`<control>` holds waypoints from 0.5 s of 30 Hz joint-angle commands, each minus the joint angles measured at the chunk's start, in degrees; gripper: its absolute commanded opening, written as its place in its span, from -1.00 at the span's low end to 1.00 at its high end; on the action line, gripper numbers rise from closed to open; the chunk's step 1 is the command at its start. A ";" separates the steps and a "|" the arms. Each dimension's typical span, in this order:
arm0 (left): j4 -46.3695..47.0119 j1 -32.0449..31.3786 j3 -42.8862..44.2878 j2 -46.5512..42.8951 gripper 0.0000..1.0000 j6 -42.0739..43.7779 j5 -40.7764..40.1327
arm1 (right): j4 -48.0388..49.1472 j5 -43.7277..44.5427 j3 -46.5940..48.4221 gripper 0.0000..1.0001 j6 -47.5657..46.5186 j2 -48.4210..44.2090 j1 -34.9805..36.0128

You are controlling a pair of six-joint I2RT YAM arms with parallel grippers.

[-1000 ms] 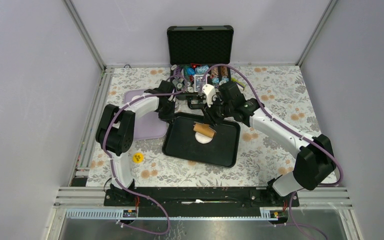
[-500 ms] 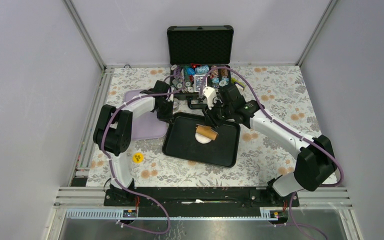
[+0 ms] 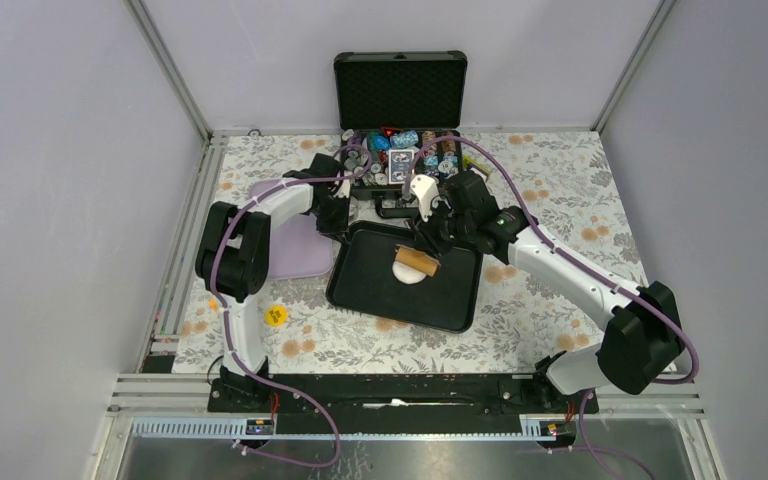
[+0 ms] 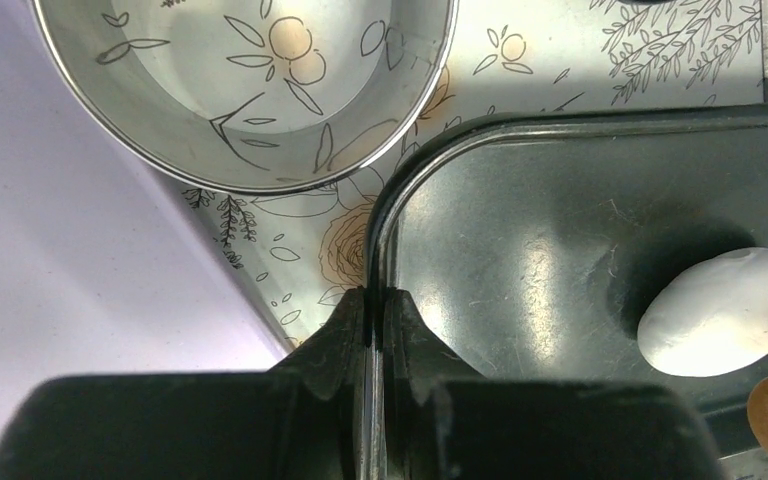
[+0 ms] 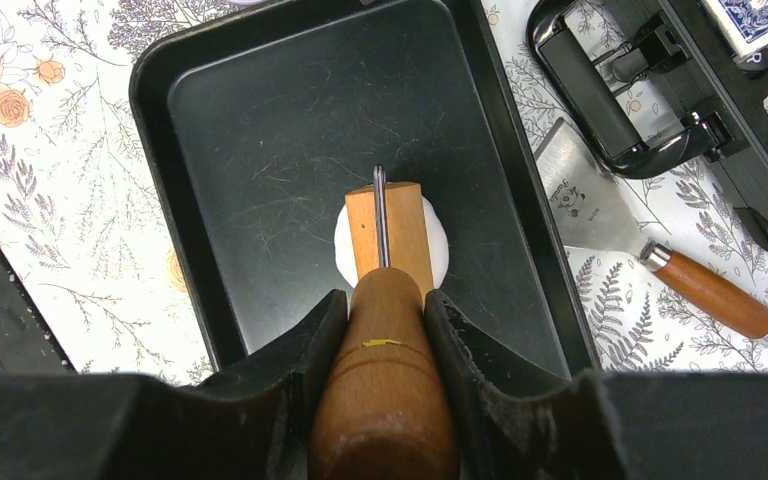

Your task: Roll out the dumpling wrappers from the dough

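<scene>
My right gripper point(image 5: 384, 318) squeezes the wooden handle of the roller point(image 5: 388, 235). The roller sits on top of the dough point(image 4: 725, 312), a round white pat in the middle of the black tray point(image 5: 260, 120). My left gripper point(image 4: 372, 312) is shut tight, pinching the tray's rim at its far left corner. A steel ring point(image 4: 240, 165) stands just beside that corner.

One counter point(image 3: 560, 170) carried it all; on it there was one black tray point(image 3: 360, 292); one pat of dough point(image 4: 725, 310); one wooden roller point(image 5: 388, 235); one steel ring cutter point(image 4: 260, 150); one lilac mat point(image 3: 295, 255); one small yellow disc point(image 3: 276, 316); one spatula point(image 5: 655, 256); one open black case point(image 3: 400, 90), its small contents too crowded to count; two arms, the left arm point(image 3: 260, 212) and the right arm point(image 3: 560, 265); two pincers, the left pincer point(image 4: 373, 300) and the right pincer point(image 5: 385, 300).
</scene>
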 commanded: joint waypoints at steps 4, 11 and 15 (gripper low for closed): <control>-1.06 0.22 -3.06 3.93 -1.00 4.54 1.99 | 0.48 -1.42 -0.46 -1.00 -5.63 -4.32 0.49; -2.05 0.03 -1.78 4.84 -1.00 5.54 3.15 | 0.57 -3.71 -2.35 -1.00 -7.60 -5.23 0.11; -2.01 0.02 -2.02 4.75 -1.00 5.68 3.83 | 0.57 -4.09 -2.11 -1.00 -7.48 -4.51 0.12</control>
